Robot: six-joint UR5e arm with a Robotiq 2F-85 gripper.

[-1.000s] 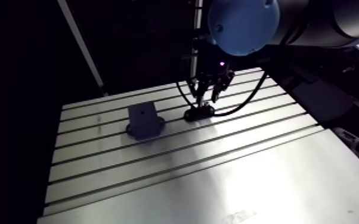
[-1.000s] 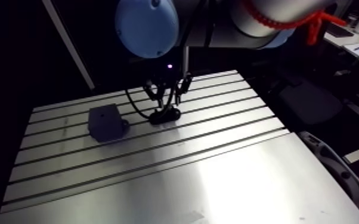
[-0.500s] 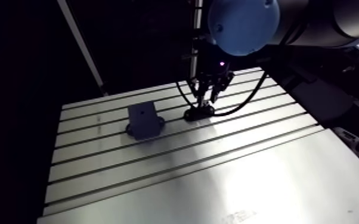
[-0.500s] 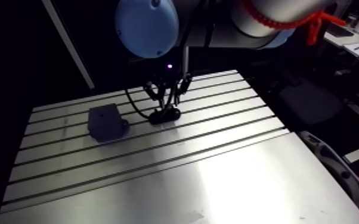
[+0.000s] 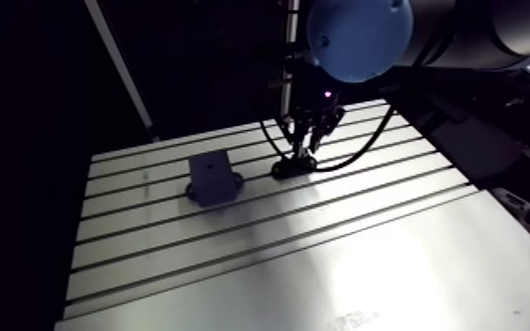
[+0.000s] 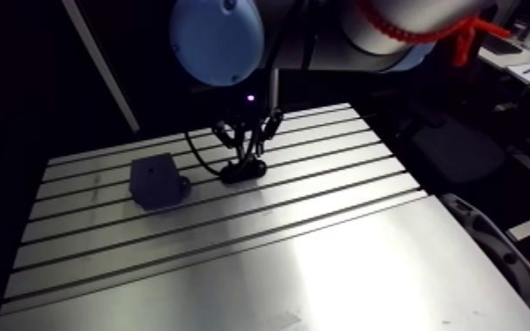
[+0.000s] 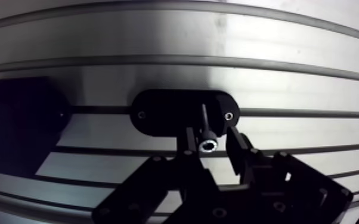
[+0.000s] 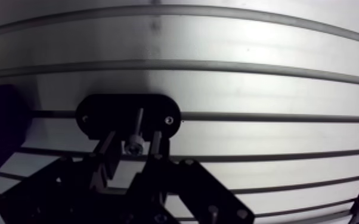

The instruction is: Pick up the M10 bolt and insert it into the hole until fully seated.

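Note:
The M10 bolt (image 7: 206,145) stands upright in a black oval holder (image 7: 170,113) on the slotted table, its socket head facing the wrist camera. My gripper (image 7: 210,136) is low over the holder, one finger on each side of the bolt head. A thin gap shows on both sides of the head, so the fingers are narrowly open around it. In the arm view the gripper (image 5: 303,148) sits over the holder (image 5: 291,167). The dark grey block (image 5: 211,176) with a hole in its top face stands to the holder's left.
The block (image 7: 15,131) shows as a dark mass beside the holder in the wrist view. Long slots run across the aluminium table (image 5: 321,255). The table's left edge and far edge drop into darkness.
The fingers have drawn closer together around the bolt head. Arm, holder and block stay where they were.

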